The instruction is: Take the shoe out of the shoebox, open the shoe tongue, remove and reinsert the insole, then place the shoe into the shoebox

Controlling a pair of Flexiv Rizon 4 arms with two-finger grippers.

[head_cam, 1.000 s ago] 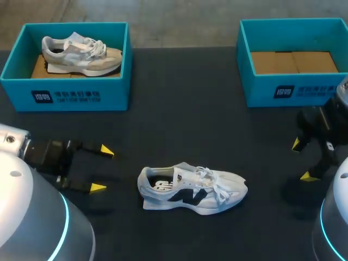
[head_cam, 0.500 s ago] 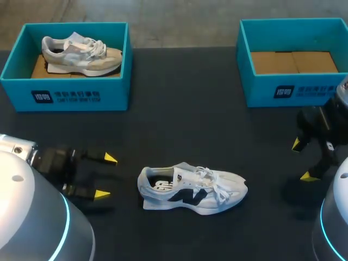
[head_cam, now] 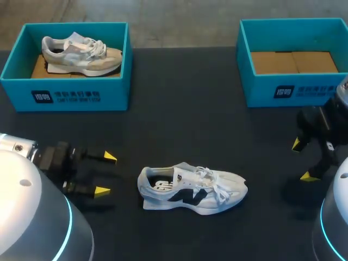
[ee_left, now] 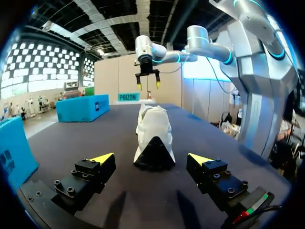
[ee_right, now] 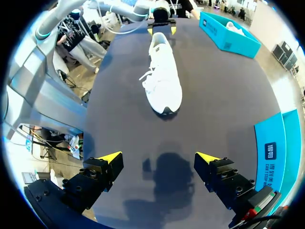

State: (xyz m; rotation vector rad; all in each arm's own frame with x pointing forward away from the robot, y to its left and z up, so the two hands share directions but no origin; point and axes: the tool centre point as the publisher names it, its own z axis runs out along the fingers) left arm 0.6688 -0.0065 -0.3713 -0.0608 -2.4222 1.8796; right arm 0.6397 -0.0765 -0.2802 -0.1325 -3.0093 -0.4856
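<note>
A white shoe [head_cam: 191,188] with a dark side logo lies on the dark table, heel toward my left arm, toe toward my right. My left gripper [head_cam: 105,174] is open just off the heel; in the left wrist view the shoe [ee_left: 153,133] stands ahead of the gripper [ee_left: 151,158], between the lines of its fingers, untouched. My right gripper [head_cam: 303,160] is open at the table's right side, well clear of the toe; the shoe [ee_right: 163,79] lies far ahead of it [ee_right: 158,156]. The empty teal shoebox [head_cam: 326,82] stands at the back right.
A second teal shoebox [head_cam: 17,64] at the back left holds a grey-and-beige shoe [head_cam: 81,53]. Bare dark tabletop [head_cam: 185,117] stretches between the two boxes and the white shoe.
My left gripper has come down a little toward the table. The right arm and the shoe have not moved.
</note>
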